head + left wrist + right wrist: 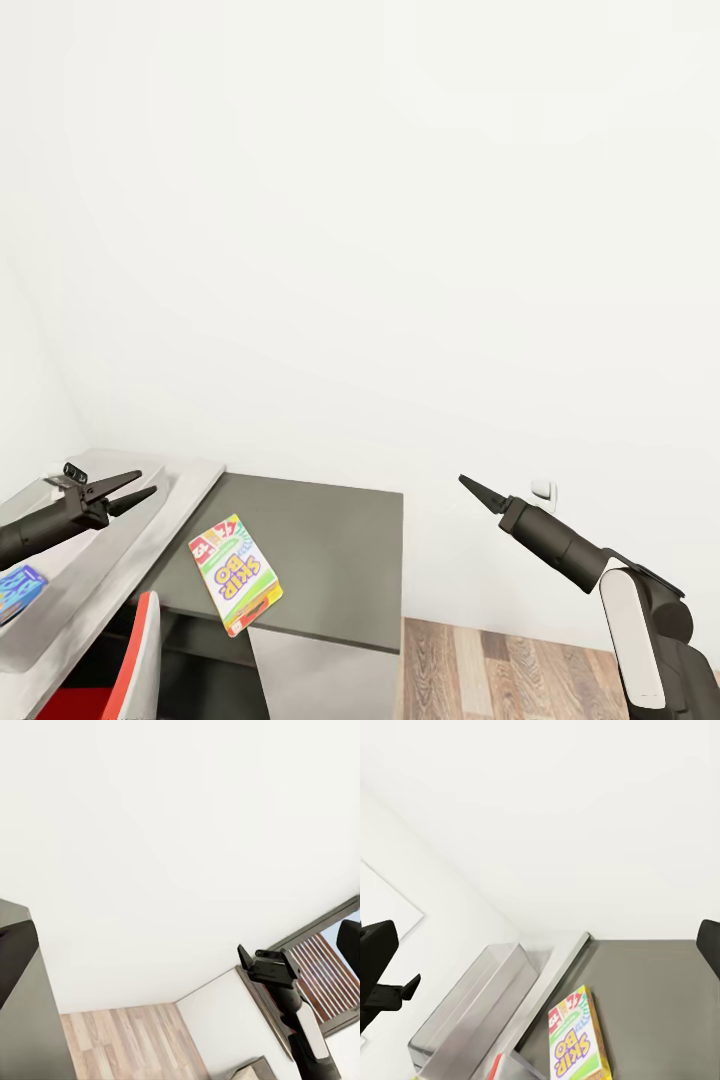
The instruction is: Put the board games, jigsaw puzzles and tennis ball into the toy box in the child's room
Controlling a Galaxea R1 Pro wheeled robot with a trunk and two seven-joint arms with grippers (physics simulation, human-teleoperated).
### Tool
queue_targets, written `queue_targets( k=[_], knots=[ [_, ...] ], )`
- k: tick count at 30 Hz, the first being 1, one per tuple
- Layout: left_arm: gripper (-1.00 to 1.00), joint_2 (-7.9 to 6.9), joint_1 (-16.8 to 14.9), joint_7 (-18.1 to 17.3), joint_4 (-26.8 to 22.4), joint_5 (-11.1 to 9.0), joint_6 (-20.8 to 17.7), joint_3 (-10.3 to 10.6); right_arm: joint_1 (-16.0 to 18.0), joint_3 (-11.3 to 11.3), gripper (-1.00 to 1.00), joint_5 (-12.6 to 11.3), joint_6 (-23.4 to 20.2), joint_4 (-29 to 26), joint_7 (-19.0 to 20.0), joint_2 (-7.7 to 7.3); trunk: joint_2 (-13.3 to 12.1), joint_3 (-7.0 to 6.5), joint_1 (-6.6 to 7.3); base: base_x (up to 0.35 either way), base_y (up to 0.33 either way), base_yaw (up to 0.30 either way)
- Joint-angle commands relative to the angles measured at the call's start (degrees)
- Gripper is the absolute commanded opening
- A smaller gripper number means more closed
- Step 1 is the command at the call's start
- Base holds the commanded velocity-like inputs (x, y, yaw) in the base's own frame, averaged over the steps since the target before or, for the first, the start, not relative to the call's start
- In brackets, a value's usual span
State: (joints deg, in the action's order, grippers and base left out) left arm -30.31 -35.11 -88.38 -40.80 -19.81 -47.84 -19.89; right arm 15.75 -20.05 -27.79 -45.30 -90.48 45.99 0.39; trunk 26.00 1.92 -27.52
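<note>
The white-green "SKIP-BO" board game (236, 573) lies flat on a dark grey top (330, 540), one corner over its front edge; the right wrist view also has this box (577, 1041). Left of it stands the light-grey toy box (150, 520), also seen in the right wrist view (472, 1009). A small blue board game (18, 590) appears to lie inside it at the far left. My left gripper (138, 489) hovers open over the toy box, holding nothing. Held in the air to the right of the dark top, my right gripper (470, 487) is open and holds nothing.
A red chair (140, 650) stands in front of the toy box. A plain white wall rises behind everything. Wood-plank floor (500, 670) lies right of the dark top. A dark-framed window (322, 967) shows in the left wrist view, behind my right arm (300, 1020).
</note>
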Motion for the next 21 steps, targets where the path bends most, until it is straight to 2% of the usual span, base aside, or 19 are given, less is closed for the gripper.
queue_targets(
  k=[1,10,21],
  knots=[
    [1.0,-0.01,-0.04,-0.22,-0.01,0.0,-0.6,0.01,0.07,-0.1,1.0,-0.07,-0.32,-0.02,0.15,0.04,0.12,0.12,-0.02,-0.064,0.0,-0.032],
    [1.0,-0.01,-0.04,-0.22,0.02,-0.01,-0.64,-0.01,0.07,-0.11,1.0,-0.04,-0.32,-0.01,0.15,0.05,0.12,-0.29,-0.02,-0.177,-0.013,-0.178],
    [1.0,-0.01,-0.04,-0.22,-0.01,-0.02,-0.64,-0.01,0.07,-0.12,1.0,-0.07,-0.32,-0.02,0.16,0.04,0.12,-0.93,-0.02,-0.144,-0.206,-0.227]
  ],
)
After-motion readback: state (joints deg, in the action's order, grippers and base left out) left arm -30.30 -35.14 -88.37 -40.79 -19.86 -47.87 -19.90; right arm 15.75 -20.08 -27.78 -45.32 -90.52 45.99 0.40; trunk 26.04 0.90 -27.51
